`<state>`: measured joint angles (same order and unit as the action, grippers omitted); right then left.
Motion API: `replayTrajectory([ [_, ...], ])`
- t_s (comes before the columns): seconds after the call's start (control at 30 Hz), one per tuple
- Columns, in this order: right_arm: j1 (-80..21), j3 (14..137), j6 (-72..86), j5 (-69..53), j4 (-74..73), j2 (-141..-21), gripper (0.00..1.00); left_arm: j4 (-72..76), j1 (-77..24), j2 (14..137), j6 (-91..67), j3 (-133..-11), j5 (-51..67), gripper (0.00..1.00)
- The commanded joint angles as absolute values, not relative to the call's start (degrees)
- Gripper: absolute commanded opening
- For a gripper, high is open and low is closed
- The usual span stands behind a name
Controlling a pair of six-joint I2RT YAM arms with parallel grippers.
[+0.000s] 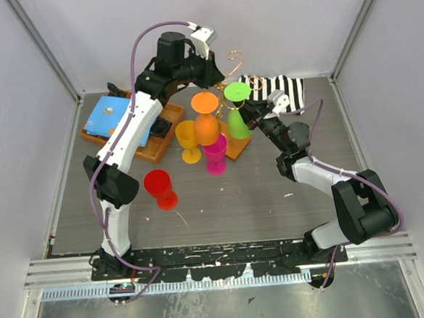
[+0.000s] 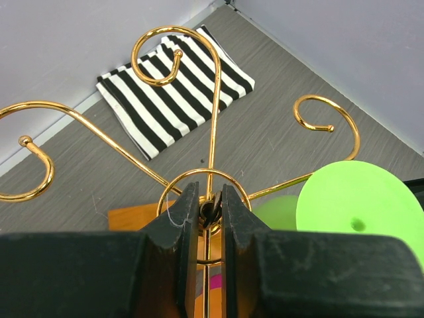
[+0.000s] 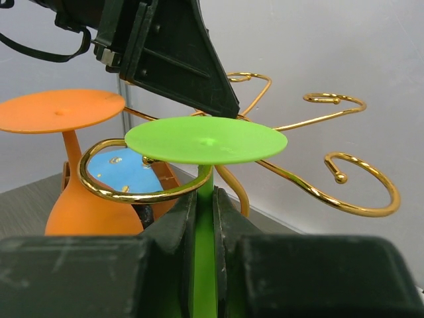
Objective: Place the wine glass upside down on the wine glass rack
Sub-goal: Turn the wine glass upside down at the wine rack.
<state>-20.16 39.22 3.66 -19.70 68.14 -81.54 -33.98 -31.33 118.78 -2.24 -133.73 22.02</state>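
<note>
The left arm rises from its base at the near left, bends at the elbow and reaches far over the table, its wrist tipped downward above the middle of the wine glass rack (image 3: 126, 195), a thin gold wire stand with curled scroll arms. The left gripper (image 2: 211, 199) is nearly closed, its two black fingers (image 2: 179, 228) pinching the rack's central wire post just below where the scrolls spread out.

The right arm folds low from the near right, its forearm angled toward the rack from the side. The right gripper (image 3: 204, 199) is clamped narrowly on the stem of the lime-green plastic wine glass (image 3: 205, 139), which hangs upside down: its flat round foot is uppermost and level, just over a gold scroll loop, with the stem dropping through the mouth of that loop and the bowl below, beside the rack's orange-brown wooden base. Whether the foot actually bears on the wire cannot be told.

An orange plastic wine glass (image 3: 63, 109) also stands inverted at the rack, its foot up, just left of the green one. Nearer the arms, upright on the grey table (image 1: 258, 192), are a yellow goblet (image 1: 189, 142), a magenta goblet (image 1: 215, 155) and, further apart, a red goblet (image 1: 159, 188). A wooden tray (image 1: 149, 150) holding a blue cloth (image 1: 111, 115) lies under the left arm, and a folded black-and-white striped cloth (image 2: 172, 99) lies behind the rack
</note>
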Motion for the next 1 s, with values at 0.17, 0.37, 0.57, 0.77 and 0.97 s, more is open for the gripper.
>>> replayTrajectory([
  [0.17, -20.64, 41.49, 6.17, -27.51, 75.87, -81.56, 0.01, -32.96, -31.11, 119.15, -3.78, -133.15, 21.26, 0.06],
  [0.37, -20.62, 40.64, 7.25, -29.37, 77.77, -81.52, 0.01, -33.05, -31.11, 119.03, -3.78, -133.23, 20.96, 0.06],
  [0.57, -20.65, 39.26, 8.06, -29.66, 79.41, -80.59, 0.01, -33.07, -31.11, 119.03, -3.78, -133.2, 20.86, 0.06],
  [0.77, -20.63, 36.96, 6.95, -29.0, 78.78, -78.45, 0.01, -33.13, -31.11, 119.03, -3.75, -133.19, 20.24, 0.06],
  [0.97, -20.62, 34.93, 5.64, -27.27, 77.73, -76.26, 0.01, -33.23, -31.11, 119.03, -3.69, -133.24, 20.04, 0.05],
])
